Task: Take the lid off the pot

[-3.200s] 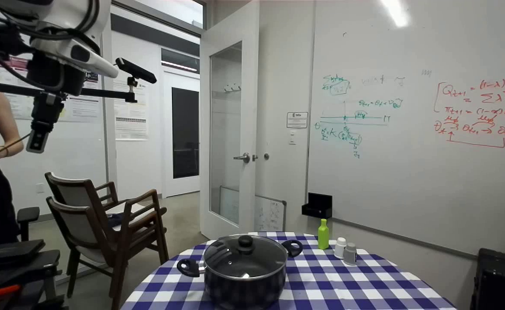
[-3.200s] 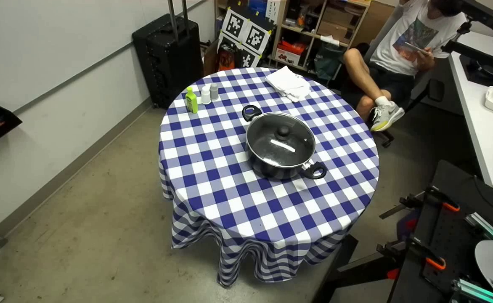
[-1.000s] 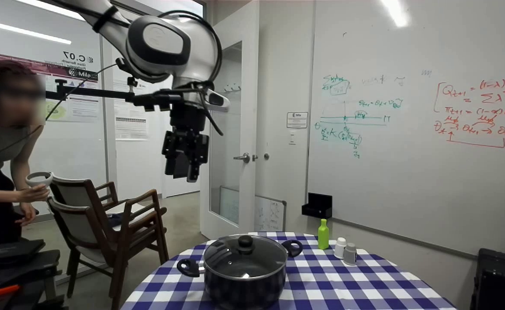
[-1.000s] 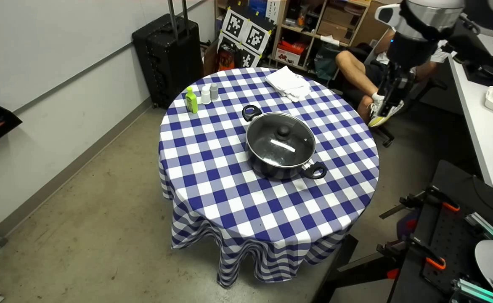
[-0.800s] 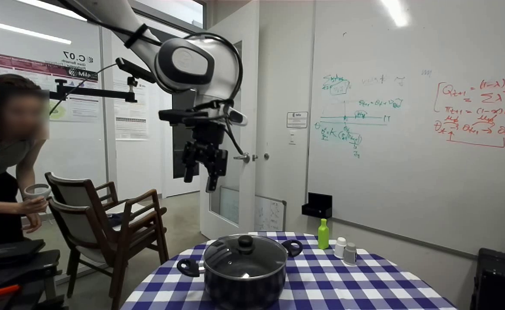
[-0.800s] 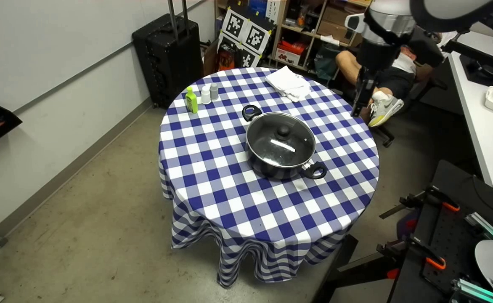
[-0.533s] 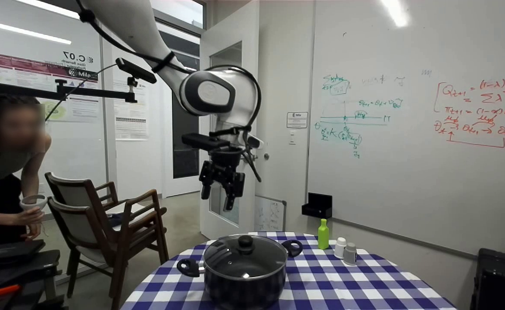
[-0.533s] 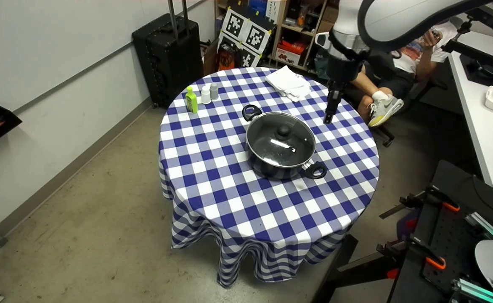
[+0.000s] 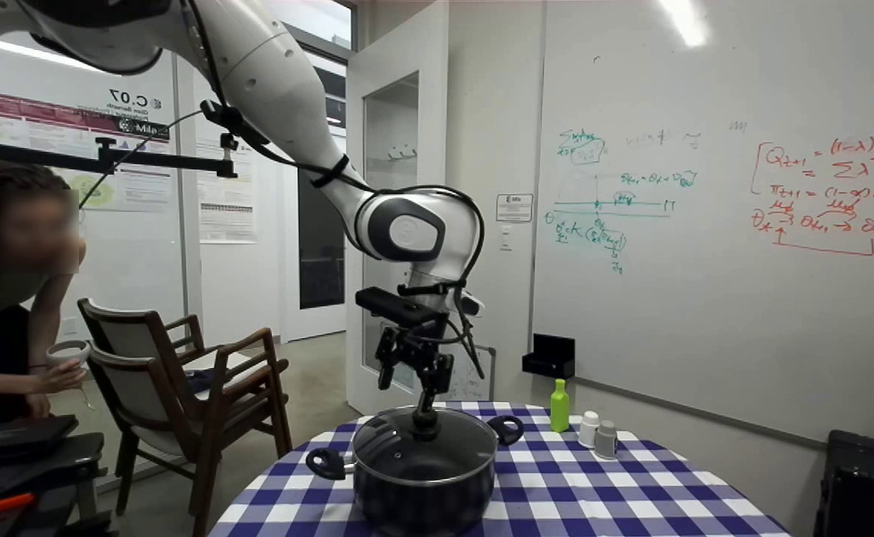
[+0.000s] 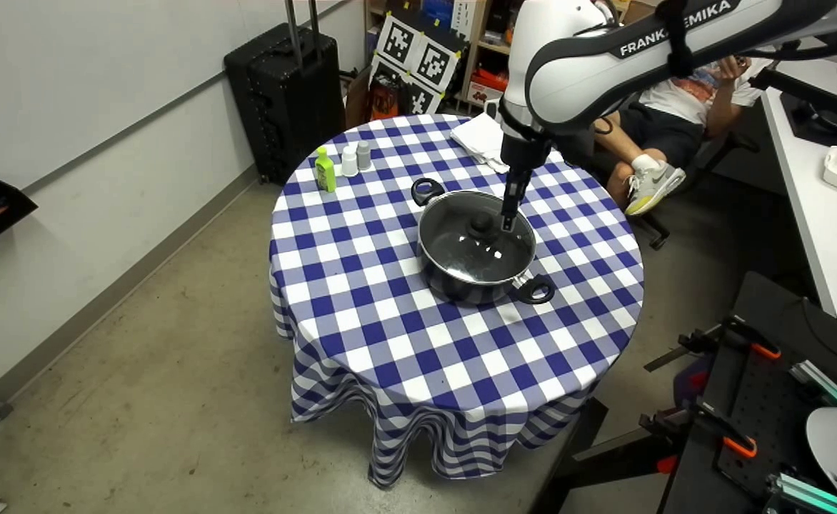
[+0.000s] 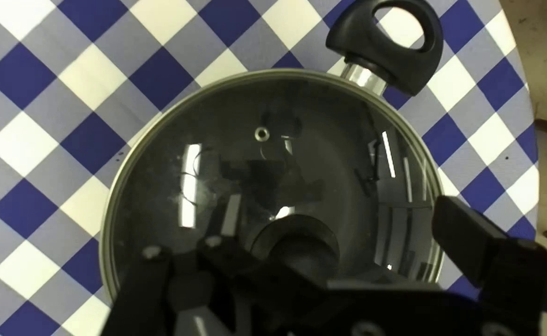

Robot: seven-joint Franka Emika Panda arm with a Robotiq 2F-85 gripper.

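Plainly, the glass lid (image 11: 329, 158) lay seated on the pot (image 9: 423, 500), its dark knob (image 11: 304, 252) at the middle. Just above the pot, the gripper (image 9: 405, 403) pointed downward, its jaws spread apart; whether a finger (image 9: 427, 395) touched the knob could not be told. Well apart from the pot, on the same checked tablecloth (image 10: 351, 321), stood a green bottle (image 9: 559, 409), a white container (image 9: 588, 430) and a grey container (image 9: 606, 441), close together.

Below me, the clear glass lid (image 11: 283, 163), metal-rimmed with a dark knob (image 10: 481, 223), sat level on the squat black pot (image 9: 423, 509), between its handles (image 11: 362, 42).
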